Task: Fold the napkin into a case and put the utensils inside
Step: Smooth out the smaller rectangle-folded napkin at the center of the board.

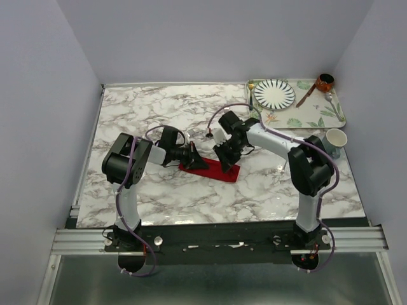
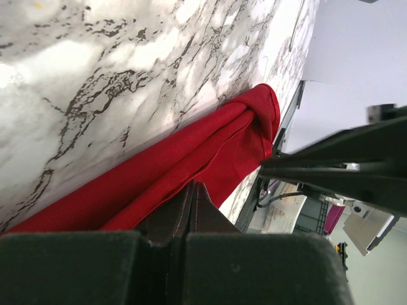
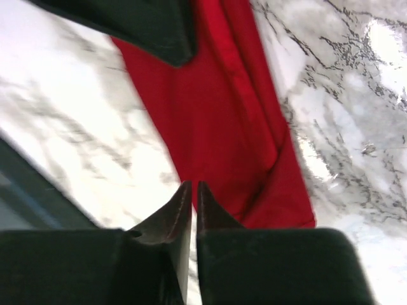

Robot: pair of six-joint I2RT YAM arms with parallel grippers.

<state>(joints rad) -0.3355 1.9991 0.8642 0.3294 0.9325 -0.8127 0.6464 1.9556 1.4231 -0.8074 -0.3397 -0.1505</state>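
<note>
Locate the napkin (image 1: 216,170) near the centre of the worktop (image 1: 159,114). It is already folded into a narrow strip. In the top view its long axis runs about 9 to 3 o'clock, with the right end dropping slightly toward 4.

Both grippers stand over the strip. The left gripper (image 2: 193,190) is at the 9 o'clock end and the right gripper (image 3: 194,187) is toward the 3 o'clock end.

- **Left gripper:** closed, with its tips against the cloth.
- **Right gripper:** all but closed, with only a thin slit between the jaws. Its tips sit where the cloth meets the marble.

You cannot confirm from either wrist view whether a layer of cloth is pinched.

Note the utensils (image 1: 329,100). Some lie on the bare marble and others on the tray (image 1: 340,121), well apart from the napkin at about 2 o'clock. Judge the right arm the nearer one for that reach.

Limits of view:
- The opening of the pocket cannot be made out.
- Both grippers cover parts of the strip from above.
- The silver pieces are too small to count or to sort.
</note>
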